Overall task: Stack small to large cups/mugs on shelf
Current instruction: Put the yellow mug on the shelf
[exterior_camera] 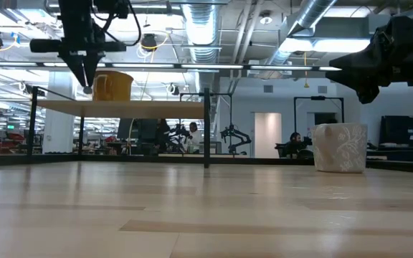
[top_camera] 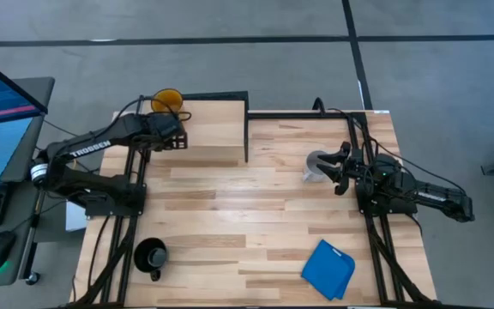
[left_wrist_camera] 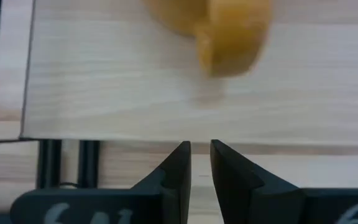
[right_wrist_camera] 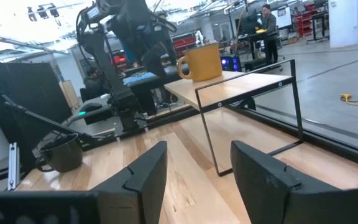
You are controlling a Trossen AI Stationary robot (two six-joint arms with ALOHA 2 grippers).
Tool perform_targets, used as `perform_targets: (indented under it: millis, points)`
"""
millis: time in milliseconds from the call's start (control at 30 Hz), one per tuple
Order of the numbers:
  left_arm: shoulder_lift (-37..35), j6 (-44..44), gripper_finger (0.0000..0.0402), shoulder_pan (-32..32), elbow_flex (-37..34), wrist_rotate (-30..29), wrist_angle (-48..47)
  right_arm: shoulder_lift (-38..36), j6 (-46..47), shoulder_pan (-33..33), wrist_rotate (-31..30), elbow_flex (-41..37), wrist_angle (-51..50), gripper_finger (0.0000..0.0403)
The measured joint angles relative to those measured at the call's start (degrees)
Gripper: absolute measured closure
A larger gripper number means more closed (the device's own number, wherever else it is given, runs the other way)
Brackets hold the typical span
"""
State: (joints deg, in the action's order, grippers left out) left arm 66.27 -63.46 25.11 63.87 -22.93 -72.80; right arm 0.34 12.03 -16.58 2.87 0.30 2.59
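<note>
Yellow-orange mug (top_camera: 166,100): set upright at a back corner of the shelf (top_camera: 217,137), handle turned toward the left arm; nothing is stacked in it.
Pale grey-white mug (top_camera: 317,165): standing on the table (top_camera: 256,223) just in front of the right arm, well apart from the shelf.
Black mug (top_camera: 151,255): left on the table near the front edge on the left arm's side, far from the shelf.
Left gripper (left_wrist_camera: 201,163): held above the shelf just short of the yellow-orange mug, jaws drawn almost together with nothing between them.
Right gripper (right_wrist_camera: 194,168): held over the table beside the pale grey-white mug, jaws half open and empty.
Handling: the mugs are judged rigid, glazed and breakable, so slippery under hard jaws and unforgiving of a drop.
Weight: probably moderate, with the handle pulling the balance to one side.
Where to grip: the rim wall, one jaw inside and one outside, is judged safest; the handle is a narrower, twist-prone option.
Nesting: whether each mug fits inside the next cannot be judged well from these views.
Blue cloth (top_camera: 328,269): lying on the table, no part of the job.
</note>
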Motion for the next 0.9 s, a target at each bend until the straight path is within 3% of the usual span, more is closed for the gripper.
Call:
perform_targets:
  millis: [200,400,600,900]
  points:
    - [-2.8,-4.2,0.0351,-4.6,0.1,-2.1,2.9,0.0,0.0,0.0,0.0,0.0,0.0,0.0202]
    - [-4.5,-6.8,0.0351,-7.8,0.1,-10.1,9.4,0.0,0.0,0.0,0.0,0.0,0.0,0.0202]
    - [-4.3,-3.0,0.0351,-6.6,0.1,-14.1,16.1,0.0,0.0,0.0,0.0,0.0,0.0,0.0202]
    - [-4.3,-1.3,0.0351,-3.5,0.1,-13.6,16.7,0.0,0.0,0.0,0.0,0.0,0.3,0.0202]
